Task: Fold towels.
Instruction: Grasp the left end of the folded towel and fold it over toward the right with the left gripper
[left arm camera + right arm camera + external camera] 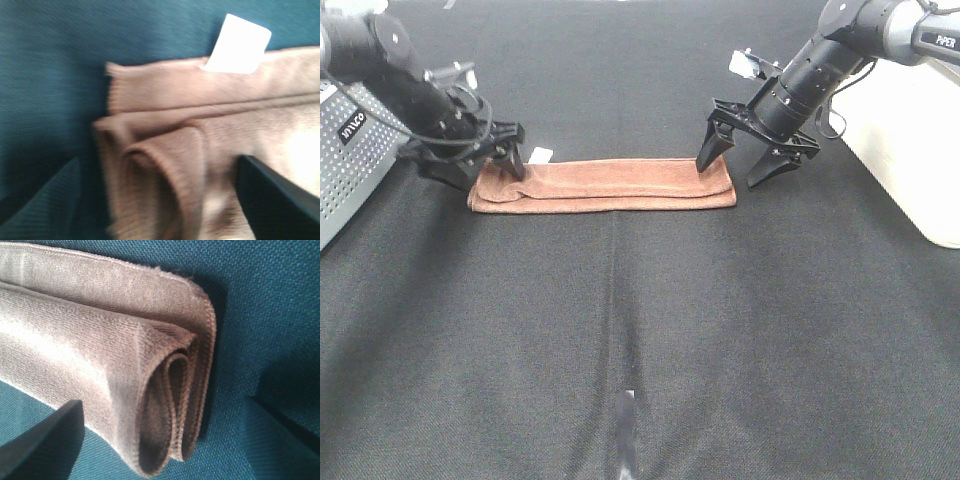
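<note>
Black woven cloth covers the table, with a pale shiny streak on a crease at the near edge, centre.

Item 1: towel, reddish-brown, one piece. It lies folded into a long narrow strip across the far half of the cloth, running left to right between the two arms. The stitched hems show. At the right end the layers curl into loose, open loops, seen close in the right wrist view. At the left end the layers are stacked and rumpled.

Item 2: tag, small, white and blank as seen. It sticks out from the towel's far edge near the left end.

Item 3: left gripper, black. Its jaws are spread, set low at the towel's left end. One finger is over the fabric, the other off to the side above the cloth.

Item 4: right gripper, black. Its jaws are spread wide and straddle the towel's right end. One fingertip is at the towel's far edge; whether it touches cannot be told.

Item 5: grey perforated housing at the left margin. It carries a black label with white letters that are not surely legible.

Item 6: white cabinet at the right margin.

Markings: "PiPER" in white on the right arm's upper link.
</note>
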{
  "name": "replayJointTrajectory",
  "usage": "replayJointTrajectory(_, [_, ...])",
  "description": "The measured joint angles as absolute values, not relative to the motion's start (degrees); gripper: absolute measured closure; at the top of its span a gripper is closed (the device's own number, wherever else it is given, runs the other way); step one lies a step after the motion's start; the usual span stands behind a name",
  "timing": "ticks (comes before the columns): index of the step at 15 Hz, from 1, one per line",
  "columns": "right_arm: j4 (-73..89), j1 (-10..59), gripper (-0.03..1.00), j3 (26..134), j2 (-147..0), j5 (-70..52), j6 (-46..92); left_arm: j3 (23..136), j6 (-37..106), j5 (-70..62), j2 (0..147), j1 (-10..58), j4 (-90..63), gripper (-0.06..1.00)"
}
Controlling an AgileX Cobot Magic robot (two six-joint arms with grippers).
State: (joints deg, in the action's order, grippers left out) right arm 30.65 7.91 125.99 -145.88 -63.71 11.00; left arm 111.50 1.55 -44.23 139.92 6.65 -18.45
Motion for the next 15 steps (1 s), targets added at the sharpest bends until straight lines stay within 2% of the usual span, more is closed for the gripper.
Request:
replayJointTrajectory(4, [30.7, 7.9, 0.18, 126.0, -145.9, -63.7, 11.0, 112.0, -1.5, -45.3, 141.2, 6.6, -18.7, 0.13])
replayJointTrajectory(7, [30.3, 7.9, 0.18, 126.0, -145.9, -63.5, 11.0, 112.0, 0.8, -43.5, 141.7, 6.8, -25.4, 0.21])
replayJointTrajectory(9, [30.3, 7.9, 0.18, 126.0, -145.9, -63.1, 11.0, 112.0, 1.2, -42.8, 142.2, 7.0, -26.9, 0.33])
replayJointTrajectory(10, [30.3, 7.9, 0.18, 126.0, -145.9, -63.1, 11.0, 112.0, 1.2, -42.8, 142.4, 7.0, -27.1, 0.42])
replayJointTrajectory(13, [30.3, 7.9, 0.18, 126.0, -145.9, -62.9, 11.0, 112.0, 1.2, -43.0, 142.6, 7.2, -26.7, 0.81])
replayJointTrajectory(14, [30.3, 7.9, 0.18, 126.0, -145.9, -62.9, 11.0, 112.0, 1.2, -43.0, 142.6, 7.2, -26.7, 0.81])
replayJointTrajectory(15, [30.3, 7.9, 0.18, 126.0, -145.9, -62.7, 11.0, 112.0, 1.2, -43.1, 142.6, 7.2, -26.7, 0.86])
